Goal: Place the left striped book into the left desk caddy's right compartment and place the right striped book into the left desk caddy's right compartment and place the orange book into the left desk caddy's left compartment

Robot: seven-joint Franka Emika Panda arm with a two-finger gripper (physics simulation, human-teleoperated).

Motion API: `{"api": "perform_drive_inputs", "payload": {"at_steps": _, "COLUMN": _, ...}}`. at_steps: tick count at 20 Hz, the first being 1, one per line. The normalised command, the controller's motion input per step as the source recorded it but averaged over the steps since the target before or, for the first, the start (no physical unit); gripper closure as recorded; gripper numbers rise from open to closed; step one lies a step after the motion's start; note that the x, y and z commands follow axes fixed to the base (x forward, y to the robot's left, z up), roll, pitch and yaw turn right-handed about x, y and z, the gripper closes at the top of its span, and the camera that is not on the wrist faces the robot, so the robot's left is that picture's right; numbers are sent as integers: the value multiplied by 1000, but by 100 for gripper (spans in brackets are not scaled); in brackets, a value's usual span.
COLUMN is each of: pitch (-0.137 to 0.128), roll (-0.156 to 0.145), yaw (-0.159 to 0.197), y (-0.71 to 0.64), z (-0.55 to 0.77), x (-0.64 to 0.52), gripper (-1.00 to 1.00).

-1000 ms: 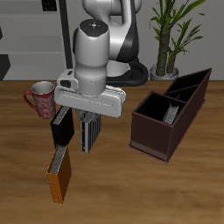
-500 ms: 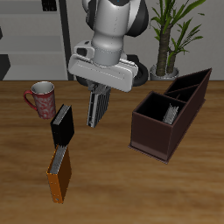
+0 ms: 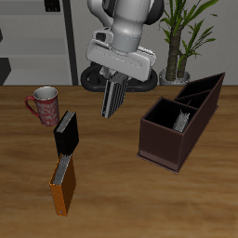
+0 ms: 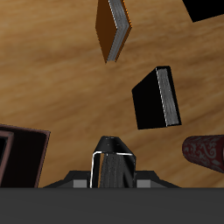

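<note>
My gripper (image 3: 115, 84) hangs high above the table, shut on the top of a striped book (image 3: 112, 100) that dangles upright and slightly tilted. The wrist view shows that book (image 4: 114, 164) edge-on between the fingers. The left desk caddy (image 3: 165, 141), a dark maroon box, stands apart from the gripper, off to the side. Another striped book (image 3: 182, 119) stands in one of its wells; I cannot tell which one. The orange book (image 3: 62, 191) (image 4: 112, 28) lies near the table's front edge. A corner of the caddy (image 4: 17, 157) shows in the wrist view.
A plain black book (image 3: 66, 135) (image 4: 156, 98) lies just behind the orange one. A patterned red mug (image 3: 42, 104) (image 4: 206, 150) stands farther back. The left caddy's other wells sit behind its front one, with a potted plant (image 3: 177, 42) at the back.
The gripper has risen with the striped book and carried it back and sideways toward the caddy. The books on the table have not moved.
</note>
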Motion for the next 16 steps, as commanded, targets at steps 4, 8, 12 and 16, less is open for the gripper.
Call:
{"api": "perform_drive_inputs", "payload": {"at_steps": 4, "pitch": 0, "roll": 36, "yaw": -31, "y": 351, "z": 246, "x": -413, "gripper": 100}}
{"api": "perform_drive_inputs", "payload": {"at_steps": 8, "pitch": -38, "roll": -6, "yaw": 8, "y": 296, "z": 346, "x": -276, "gripper": 100}}
{"api": "perform_drive_inputs", "payload": {"at_steps": 12, "pitch": -28, "roll": 6, "yaw": 16, "y": 180, "z": 289, "x": -53, "gripper": 100}}
{"api": "perform_drive_inputs", "payload": {"at_steps": 16, "pitch": -13, "roll": 35, "yaw": 32, "y": 367, "z": 271, "x": 59, "gripper": 100}}
